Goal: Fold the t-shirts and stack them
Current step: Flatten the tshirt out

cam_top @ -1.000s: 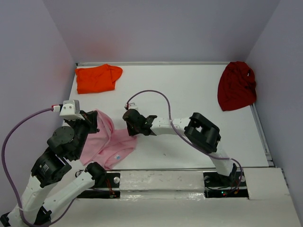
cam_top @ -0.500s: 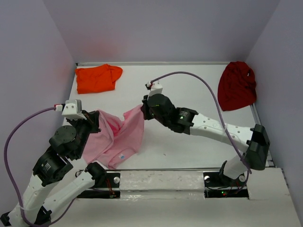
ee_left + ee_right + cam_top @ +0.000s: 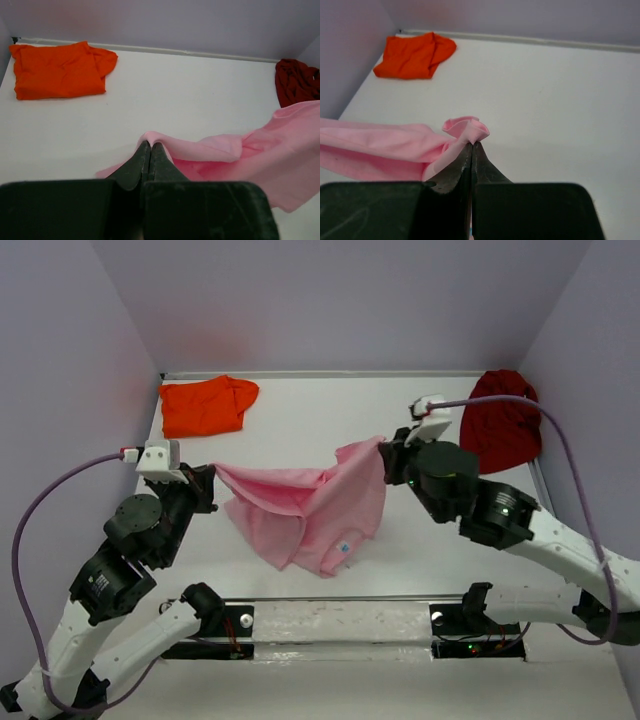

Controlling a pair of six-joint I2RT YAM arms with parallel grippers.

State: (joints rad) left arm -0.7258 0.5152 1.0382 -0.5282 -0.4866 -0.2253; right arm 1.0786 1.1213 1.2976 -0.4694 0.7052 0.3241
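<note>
The light pink t-shirt (image 3: 320, 505) hangs stretched in the air between my two grippers, sagging down in the middle. My left gripper (image 3: 212, 475) is shut on its left end; the pinched cloth shows in the left wrist view (image 3: 150, 143). My right gripper (image 3: 385, 455) is shut on its right end, with a bunched fold of pink cloth (image 3: 467, 130) at the fingertips (image 3: 471, 145). The bright orange t-shirt (image 3: 205, 405) lies folded at the far left corner. The dark red t-shirt (image 3: 500, 420) lies crumpled at the far right.
The white table (image 3: 330, 430) is closed in by lilac walls at the left, back and right. The near edge carries the white rail (image 3: 340, 620) with both arm bases. The orange shirt (image 3: 57, 70) and the red shirt (image 3: 297, 80) also show in the left wrist view.
My right gripper has pulled its end of the pink shirt far to the right and up. The shirt has lifted off the table and spread out between the two grippers.
</note>
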